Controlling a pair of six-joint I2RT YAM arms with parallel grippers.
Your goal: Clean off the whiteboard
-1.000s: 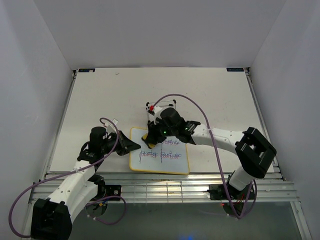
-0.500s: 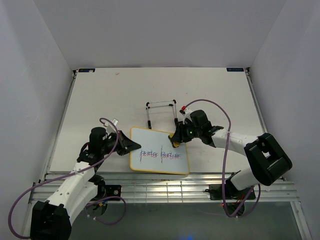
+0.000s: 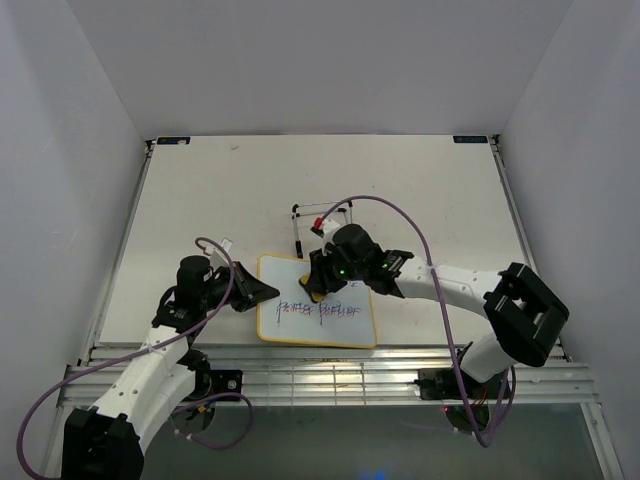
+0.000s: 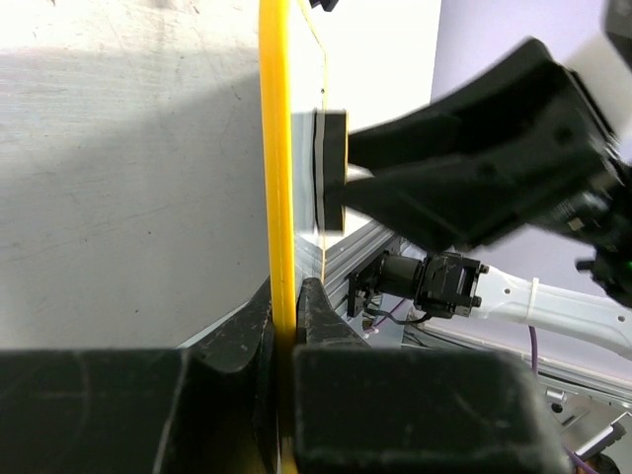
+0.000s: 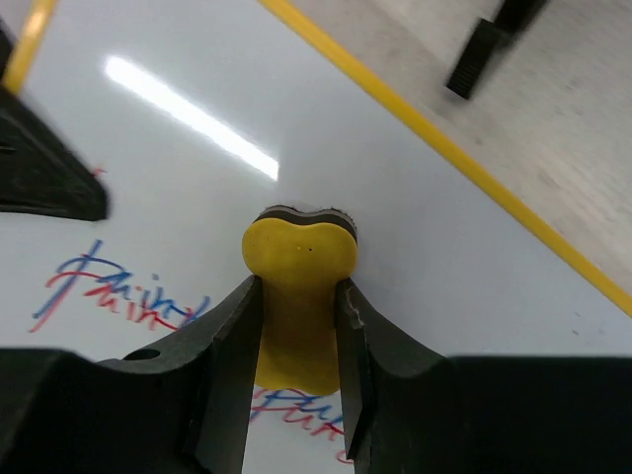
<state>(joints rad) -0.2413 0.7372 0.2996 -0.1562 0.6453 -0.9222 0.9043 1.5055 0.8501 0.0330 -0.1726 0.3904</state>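
Note:
The whiteboard [image 3: 345, 328] is held up near the table's front edge, white with a thin yellow frame and one line of purple-red scribble [image 3: 318, 311] across its middle; its upper part is wiped white. My left gripper [image 3: 262, 292] is shut on the board's left edge, seen edge-on as a yellow strip [image 4: 278, 178] in the left wrist view. My right gripper [image 3: 318, 287] is shut on the yellow bone-shaped eraser [image 5: 298, 265] and presses it on the board [image 5: 415, 227] just above the scribble [image 5: 109, 291].
The silver-grey wire easel stand [image 3: 322, 226] stands just behind the board, close to my right arm. A slatted metal rail [image 3: 330, 372] runs along the table's front edge. White walls close in the left, right and back.
My right gripper swept the eraser right across the board's upper part and then back to its middle left. The upper line of scribble has gone. The left arm barely moved.

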